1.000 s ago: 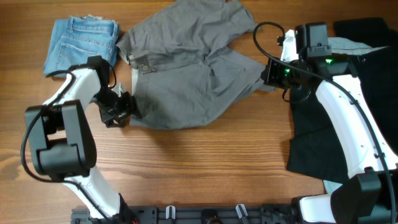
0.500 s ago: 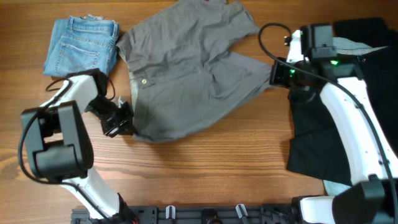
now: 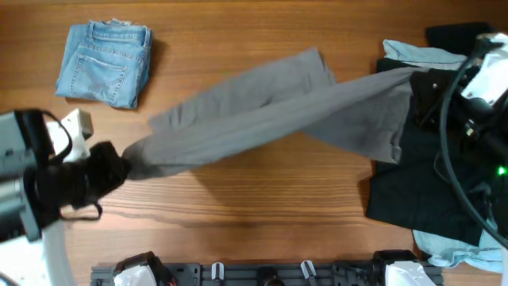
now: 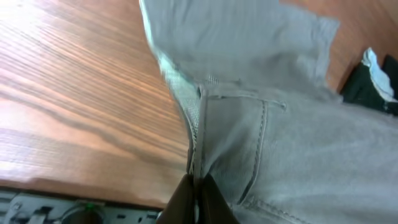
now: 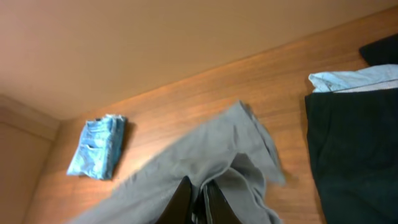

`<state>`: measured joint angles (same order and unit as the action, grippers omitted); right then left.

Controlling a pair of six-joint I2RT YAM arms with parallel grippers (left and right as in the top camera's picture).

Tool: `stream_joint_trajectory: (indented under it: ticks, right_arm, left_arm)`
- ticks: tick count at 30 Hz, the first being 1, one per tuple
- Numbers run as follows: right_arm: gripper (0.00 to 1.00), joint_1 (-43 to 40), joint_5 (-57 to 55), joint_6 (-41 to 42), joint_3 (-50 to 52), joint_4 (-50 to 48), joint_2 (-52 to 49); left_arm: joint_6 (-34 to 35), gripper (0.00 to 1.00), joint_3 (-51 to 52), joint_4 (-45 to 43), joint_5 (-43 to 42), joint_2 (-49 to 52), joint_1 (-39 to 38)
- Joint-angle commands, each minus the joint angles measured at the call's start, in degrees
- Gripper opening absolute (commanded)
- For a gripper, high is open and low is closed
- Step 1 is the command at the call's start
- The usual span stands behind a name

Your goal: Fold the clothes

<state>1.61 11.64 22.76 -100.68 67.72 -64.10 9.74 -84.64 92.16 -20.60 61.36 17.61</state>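
The grey shorts (image 3: 262,111) hang stretched in a long twisted band across the table, held at both ends above the wood. My left gripper (image 3: 121,167) is shut on their left end; in the left wrist view its fingertips (image 4: 198,198) pinch a stitched seam of the grey shorts (image 4: 273,143). My right gripper (image 3: 421,86) is shut on the right end, over the black shorts (image 3: 413,187). In the right wrist view its fingers (image 5: 214,202) clamp a fold of the grey shorts (image 5: 186,168). The shorts' waistband button is hidden.
Folded blue denim shorts (image 3: 105,52) lie at the back left, also seen as denim shorts (image 5: 98,146). A pale-blue garment (image 3: 421,56) lies under the black shorts at the right. A black rail (image 3: 262,274) runs along the table's front edge.
Both grippers have closed on the grey shorts, lifted them off the table and pulled apart, left arm toward the front left, right arm to the right. The shorts went from lying partly on the table, right end held up, to taut.
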Motion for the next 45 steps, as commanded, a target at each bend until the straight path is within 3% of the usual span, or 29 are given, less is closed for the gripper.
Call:
stream_joint_trajectory:
  ticks: [1, 7, 14, 22, 30, 33, 40, 45]
  right_arm:
    - [0.04, -0.9, -4.7, 1.7, -1.5, 0.7, 0.3]
    - [0.04, -0.9, -5.4, 0.7, -1.5, 2.1, -4.0]
    - [0.04, -0.9, -4.3, -3.3, -1.5, -14.5, -12.7]
    - [0.04, -0.9, -3.7, -5.1, -1.8, -23.4, -17.7]
    - [0.04, -0.9, -1.9, -4.8, -2.5, -12.9, -12.1]
    - [0.04, -0.9, 2.3, -4.6, -2.7, -12.6, -6.0]
    - [0.04, -0.9, 2.3, -1.1, -3.2, -12.4, 9.9]
    - [0.04, -0.9, 1.5, -0.2, -3.1, -11.5, 8.2]
  left_arm:
    - [-0.1, 0.04, -0.7, 3.0, 8.2, -3.0, 0.7]
    - [1.3, 0.04, -0.9, 0.5, 8.3, -2.3, 0.7]
    - [3.1, 0.04, -5.2, -17.4, 1.7, 5.8, 0.6]
    - [6.2, 0.04, -5.8, -27.9, -4.4, 13.3, 0.6]
    - [5.5, 0.04, -15.8, -17.7, -5.6, 12.8, 0.6]
    - [4.2, 0.04, -26.7, -13.4, -4.7, 12.1, 0.6]
    - [4.6, 0.04, -54.7, -3.3, 7.3, 12.1, 0.6]
    - [4.9, 0.04, -57.7, -1.1, 7.6, 14.1, 0.6]
